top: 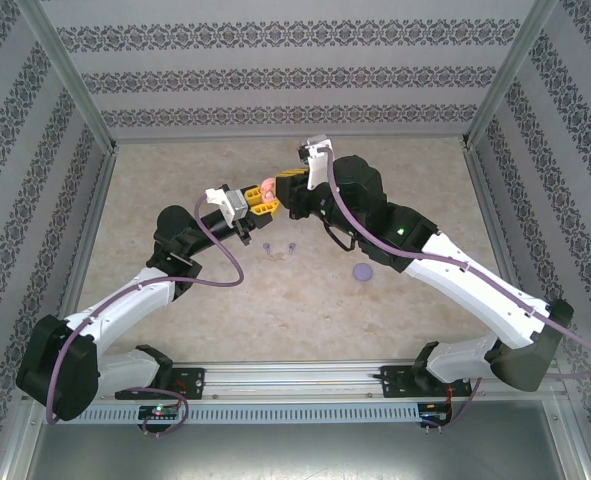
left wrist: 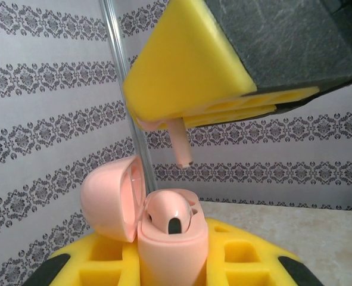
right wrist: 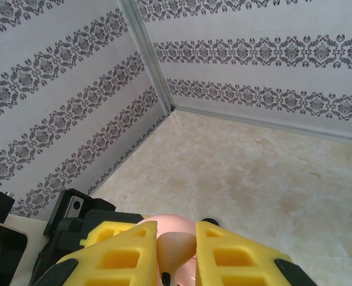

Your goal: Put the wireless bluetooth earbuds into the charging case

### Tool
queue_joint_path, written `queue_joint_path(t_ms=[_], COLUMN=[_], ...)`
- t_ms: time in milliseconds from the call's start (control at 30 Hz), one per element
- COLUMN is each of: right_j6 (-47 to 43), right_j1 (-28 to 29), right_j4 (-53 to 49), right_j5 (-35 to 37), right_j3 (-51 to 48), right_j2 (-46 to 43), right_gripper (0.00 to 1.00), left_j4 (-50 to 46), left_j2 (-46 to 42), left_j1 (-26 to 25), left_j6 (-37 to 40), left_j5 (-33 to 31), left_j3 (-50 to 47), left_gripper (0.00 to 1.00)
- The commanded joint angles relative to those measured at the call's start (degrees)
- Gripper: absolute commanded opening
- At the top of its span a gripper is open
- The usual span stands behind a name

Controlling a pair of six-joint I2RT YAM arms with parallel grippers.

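Observation:
My left gripper (left wrist: pixel 171 265) is shut on the pale pink charging case (left wrist: pixel 173 241), holding it upright above the table with its lid (left wrist: pixel 111 196) swung open to the left. One pink earbud (left wrist: pixel 171 213) sits in the case. My right gripper (right wrist: pixel 177 255) is shut on a second pink earbud (right wrist: pixel 177 247). Its stem (left wrist: pixel 182 146) hangs from the yellow fingers (left wrist: pixel 187 77) just above the open case. In the top view both grippers meet at mid-table, left gripper (top: pixel 258 204) and right gripper (top: pixel 285 188), with the case (top: pixel 266 187) between them. Two purple earbuds (top: pixel 278 247) lie on the table below.
A purple round disc (top: pixel 362 271) lies on the beige table (top: pixel 205 300) right of the purple earbuds, under the right arm. Patterned walls and metal frame posts (top: pixel 70 85) enclose the table on three sides.

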Motion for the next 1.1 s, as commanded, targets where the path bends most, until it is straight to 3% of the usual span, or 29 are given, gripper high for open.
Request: queue_joint_path(t_ms=[0, 500, 833, 1067], right_j6=[0.4, 1.4, -1.7, -2.8], right_j1=[0.7, 0.7, 0.9, 1.2], right_j4=[1.4, 1.0, 0.1, 0.7], right_j5=[-0.8, -2.1, 1.1, -2.0], right_j3=[-1.2, -2.6, -6.2, -7.7], right_j2=[-0.3, 1.7, 0.8, 0.9], right_gripper=[0.18, 0.17, 0.14, 0.13], left_j4=[1.2, 0.6, 0.5, 0.6], left_j2=[-0.2, -0.9, -2.0, -2.0], left_j1=[-0.8, -0.8, -0.8, -0.8], left_j6=[1.0, 1.5, 2.1, 2.1], left_j5=[0.3, 0.1, -0.7, -1.2], left_j3=[1.9, 1.8, 1.6, 1.6], left_gripper=[0.0, 0.0, 0.0, 0.0])
